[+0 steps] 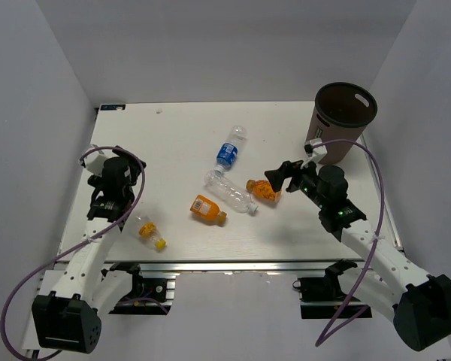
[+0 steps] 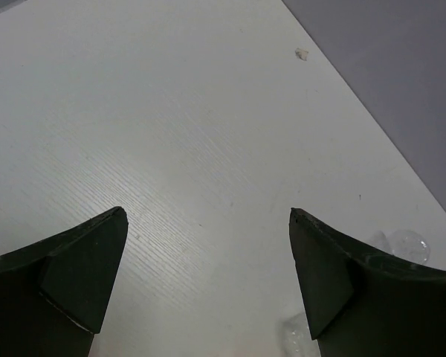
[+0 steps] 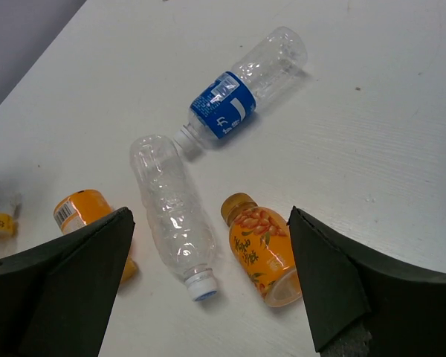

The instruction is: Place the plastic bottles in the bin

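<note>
Right pincer [image 3: 208,223] is spread wide, empty, hovering over the orange bottle with the printed label [image 3: 260,249], the one lying nearest the bin [image 1: 344,120]. We'd set the fingers across its smooth round body and close mid-label, since it looks ready to roll. Farther from the bin on the white worktop [image 1: 173,135] lie the ribbed thin-walled clear bottle [image 3: 171,216], the blue-label bottle [image 3: 234,104], the second orange bottle [image 3: 82,212] and, farthest, the yellow-capped bottle [image 1: 150,230]. Left pincer [image 2: 208,216] is spread too, empty.

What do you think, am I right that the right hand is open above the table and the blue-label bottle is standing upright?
Not quite: the right wrist view shows the blue-label bottle lying on its side, not upright. The right hand is open above the table.
</note>
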Robot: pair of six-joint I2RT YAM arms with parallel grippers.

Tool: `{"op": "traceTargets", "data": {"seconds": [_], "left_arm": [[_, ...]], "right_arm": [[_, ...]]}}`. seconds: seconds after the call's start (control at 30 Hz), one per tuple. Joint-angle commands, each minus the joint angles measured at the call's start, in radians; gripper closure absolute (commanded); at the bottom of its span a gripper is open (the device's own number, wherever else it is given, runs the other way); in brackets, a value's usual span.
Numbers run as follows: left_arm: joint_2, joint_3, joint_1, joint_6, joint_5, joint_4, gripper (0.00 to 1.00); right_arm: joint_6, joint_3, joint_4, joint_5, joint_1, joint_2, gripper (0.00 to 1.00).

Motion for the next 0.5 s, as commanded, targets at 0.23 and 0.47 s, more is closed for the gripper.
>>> {"op": "traceTargets", "data": {"seconds": [0.23,0.47], "left_arm": [[0.065,0.001,0.003,0.060,0.073,0.051,0.02],[0.126,0.027,0.003,0.068,0.083,0.028,0.02]], "right_arm": [[-0.228,0.072,-0.033,-0.129,0.000,0.156,0.11],[-0.402,0.155,-0.142,-0.063,0.014,0.334,0.11]]}}
